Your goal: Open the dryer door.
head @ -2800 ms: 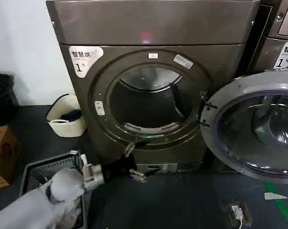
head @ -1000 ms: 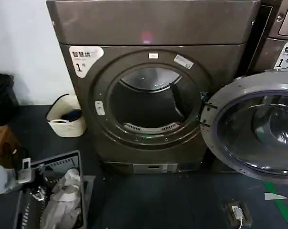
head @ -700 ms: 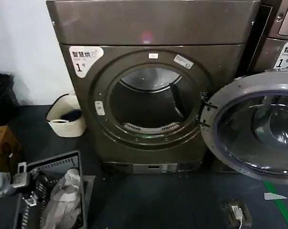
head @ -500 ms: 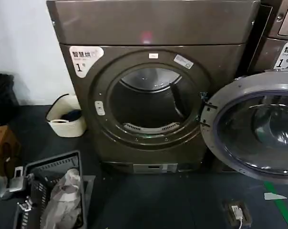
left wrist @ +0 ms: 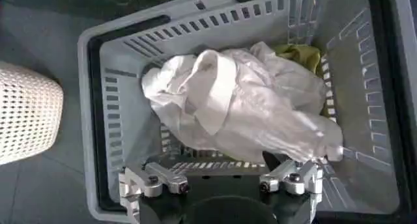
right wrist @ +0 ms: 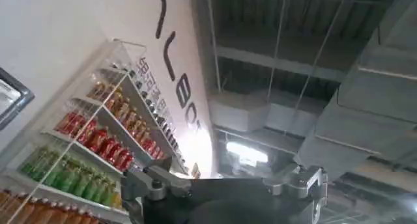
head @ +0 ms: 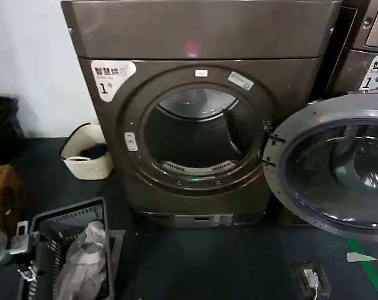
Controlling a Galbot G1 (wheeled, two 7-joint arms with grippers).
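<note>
The dryer door (head: 339, 169) stands swung wide open to the right of the dryer (head: 201, 112), hinged at the drum mouth's right edge, its grey inner face and dark glass facing forward. The left gripper (left wrist: 221, 183) hangs low at the far left above a grey laundry basket (left wrist: 117, 127) holding white clothes (left wrist: 241, 101), fingers spread apart and empty. The right gripper (right wrist: 225, 183) points upward toward a ceiling, fingers spread, holding nothing.
</note>
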